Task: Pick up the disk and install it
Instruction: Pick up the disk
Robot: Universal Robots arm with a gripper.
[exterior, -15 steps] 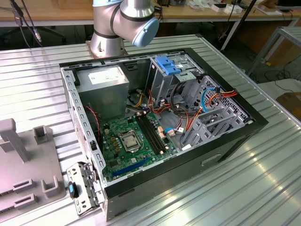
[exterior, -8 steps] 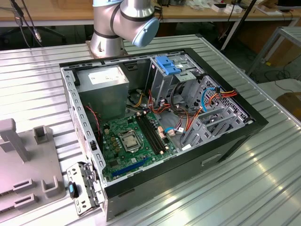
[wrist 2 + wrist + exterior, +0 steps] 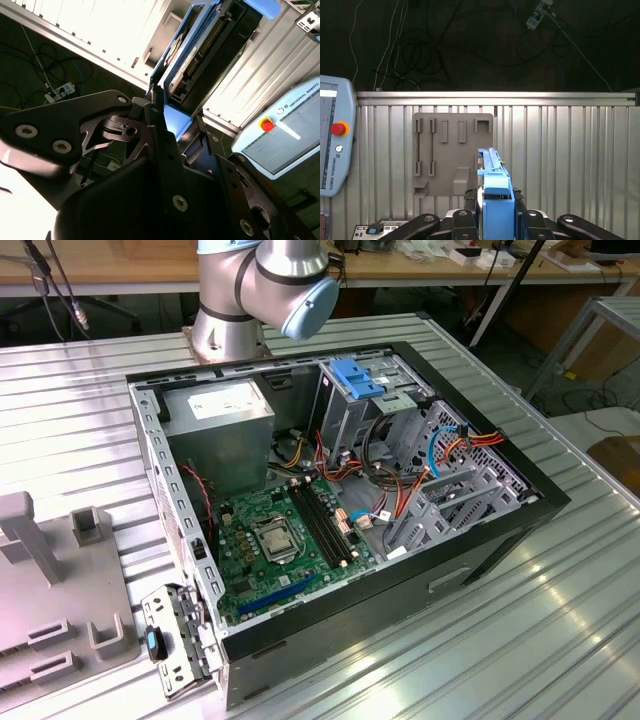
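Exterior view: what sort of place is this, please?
Probably a robotics lab or workshop: a robot arm stands by an open computer case on a ribbed metal table, with wooden benches behind. The tool holds a disk.

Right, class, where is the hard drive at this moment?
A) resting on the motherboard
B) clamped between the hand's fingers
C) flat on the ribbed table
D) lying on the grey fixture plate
B: in the first wrist view the hard drive, blue rails showing, stands edge-on between the hand's fingers.

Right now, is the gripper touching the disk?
Touching. In the first wrist view the gripper clamps the disk from both sides, no gap showing.
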